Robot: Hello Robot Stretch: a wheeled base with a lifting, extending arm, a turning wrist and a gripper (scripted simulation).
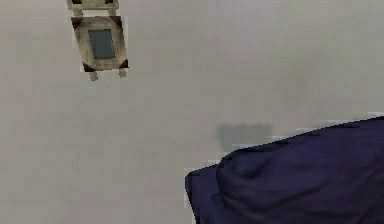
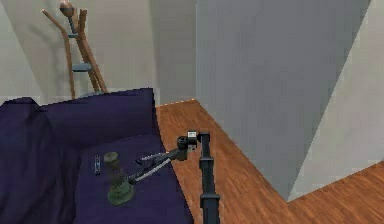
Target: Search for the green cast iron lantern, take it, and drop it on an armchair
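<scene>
End effector [image 2: 138, 166] at dark greenish object [image 2: 118, 186] on armchair [image 2: 60, 125]; hold unclear.

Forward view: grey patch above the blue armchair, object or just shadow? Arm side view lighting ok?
Forward view: just a soft shadow on the pale wall, no object. Arm side view: even light, no glare; the dark greenish object stands out clearly from the armchair seat.

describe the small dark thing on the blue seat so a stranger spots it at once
Start at the big dark blue armchair at the arm side view's left. On its seat, near the gripper, is a small grey-green object with a round base and narrower top. Its dull green against the smooth blue cushion sets it apart.
</scene>
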